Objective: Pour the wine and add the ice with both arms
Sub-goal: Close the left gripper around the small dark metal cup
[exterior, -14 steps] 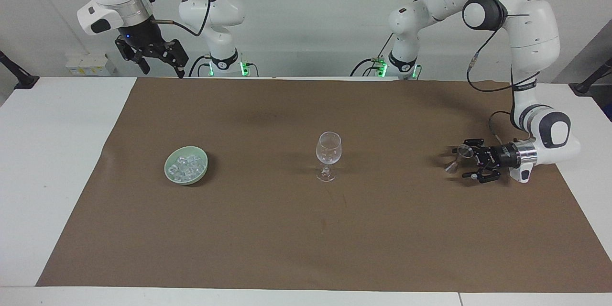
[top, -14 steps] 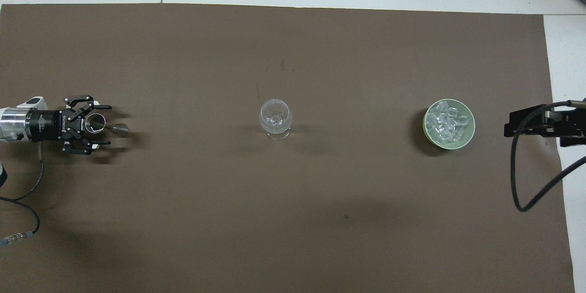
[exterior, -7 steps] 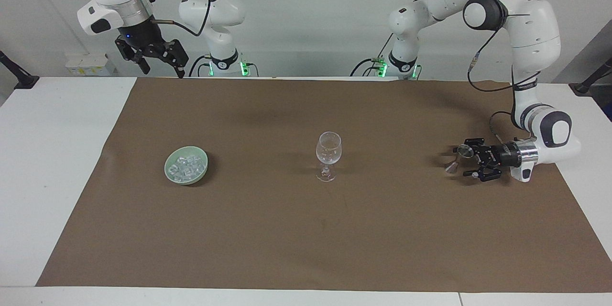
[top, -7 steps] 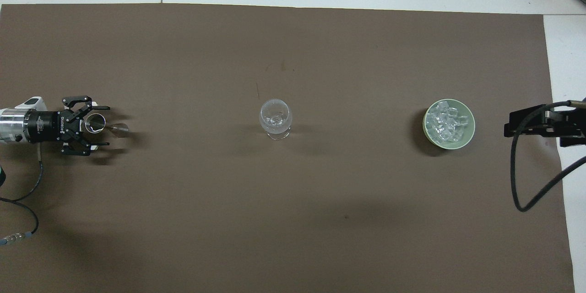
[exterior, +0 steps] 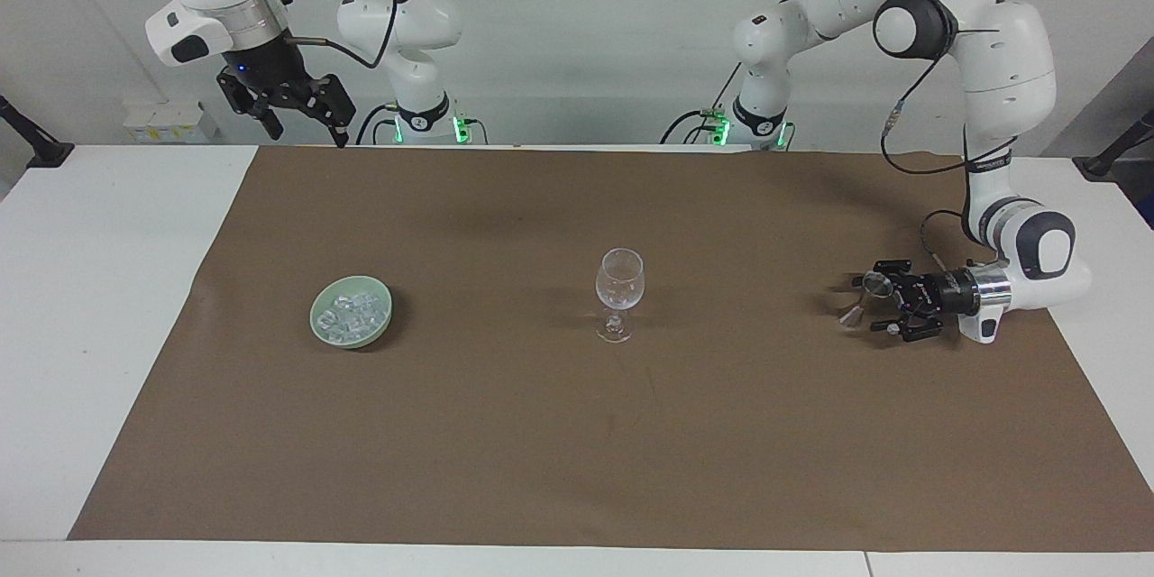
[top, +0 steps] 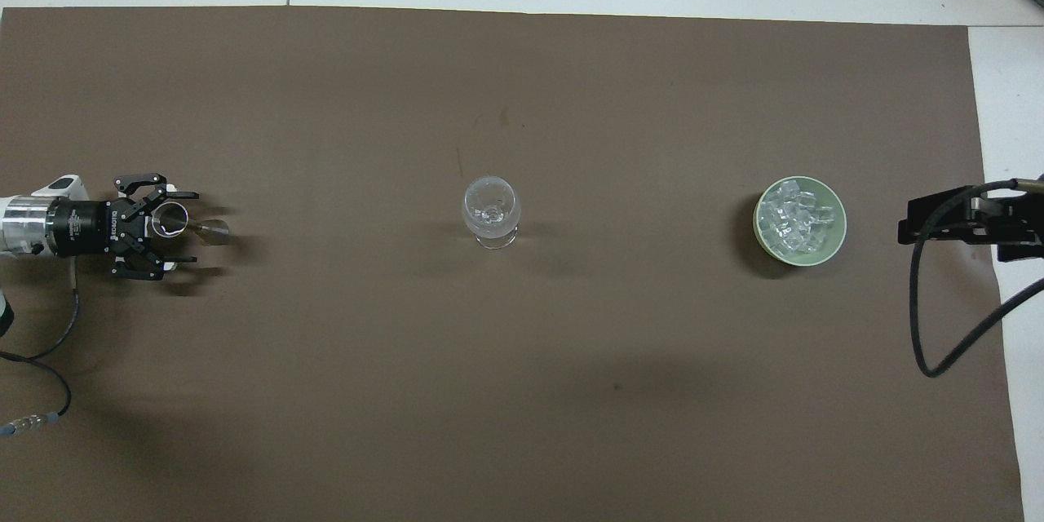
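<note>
A clear stemmed wine glass [exterior: 620, 284] [top: 491, 212] stands upright mid-mat. The ice [exterior: 353, 311] [top: 795, 220] lies in a pale green bowl [exterior: 315, 317] [top: 840, 238] toward the right arm's end. Toward the left arm's end stands a small metal double-cone jigger [exterior: 873, 286] [top: 170, 220]. My left gripper [exterior: 867, 304] [top: 189, 227] lies level and low, open, with its fingers on either side of that jigger's upper cup and gaps showing. My right gripper [exterior: 306, 133] hangs open high over the mat's right-hand end and holds nothing. I cannot tell whether the glass or the jigger holds wine.
A brown mat [exterior: 577, 433] [top: 522, 391] covers most of the white table [exterior: 90, 306]. The right arm's black cable [top: 926, 318] loops over the mat's edge near the bowl.
The left gripper has barely moved, while the jigger stays put. The right arm has barely moved.
</note>
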Motion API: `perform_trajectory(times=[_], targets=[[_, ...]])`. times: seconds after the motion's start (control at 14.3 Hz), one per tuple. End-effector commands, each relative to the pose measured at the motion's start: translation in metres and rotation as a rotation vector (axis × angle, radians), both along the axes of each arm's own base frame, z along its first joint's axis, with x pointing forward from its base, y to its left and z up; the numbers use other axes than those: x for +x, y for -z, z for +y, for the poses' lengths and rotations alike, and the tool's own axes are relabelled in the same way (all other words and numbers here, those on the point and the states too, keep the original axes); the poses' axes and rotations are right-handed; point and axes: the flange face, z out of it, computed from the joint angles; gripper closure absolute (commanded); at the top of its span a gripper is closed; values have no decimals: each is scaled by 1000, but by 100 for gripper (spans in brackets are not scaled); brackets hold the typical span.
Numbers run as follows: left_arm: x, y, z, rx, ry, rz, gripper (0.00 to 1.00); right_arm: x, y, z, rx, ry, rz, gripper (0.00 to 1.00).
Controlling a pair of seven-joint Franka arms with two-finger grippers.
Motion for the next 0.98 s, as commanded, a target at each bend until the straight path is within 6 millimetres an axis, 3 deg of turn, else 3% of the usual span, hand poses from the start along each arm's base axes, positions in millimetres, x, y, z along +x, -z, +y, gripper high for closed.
perform_trajectory(times=[0.0, 0.91], targets=[[-2, 4, 3, -31, -10, -7, 0, -6, -1, 1, 8, 13, -16, 0], [-4, 1, -1, -60, 10, -4, 27, -6, -1, 1, 9, 12, -16, 0]])
